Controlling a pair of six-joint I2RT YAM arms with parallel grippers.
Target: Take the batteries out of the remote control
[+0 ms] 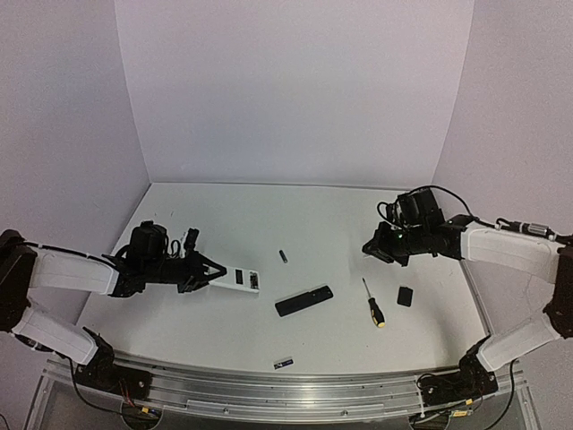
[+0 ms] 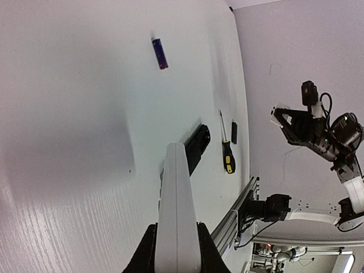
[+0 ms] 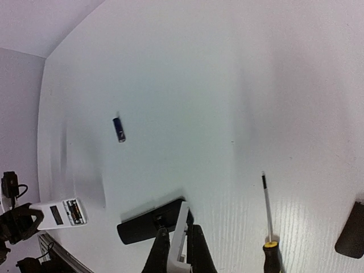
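My left gripper [image 1: 210,269] is shut on one end of a white remote control [image 1: 235,279], held low over the table's left side. The remote's long back [image 2: 177,210] fills the space between the jaws. Its far end has an open compartment [image 3: 73,210]; there are batteries in it. One battery [image 1: 283,256] lies mid-table, also seen as a dark cell [image 2: 160,53] [image 3: 119,129]. A second battery [image 1: 283,363] rests near the front edge. My right gripper [image 1: 369,246] hangs raised at the right, shut on a thin white cover [image 3: 181,239].
A black remote [image 1: 304,300] lies at the table's centre. A screwdriver with a yellow-and-black handle [image 1: 373,305] and a small flat black cover [image 1: 405,296] lie to its right. White walls close in the back and sides. A metal rail [image 1: 269,394] runs along the front.
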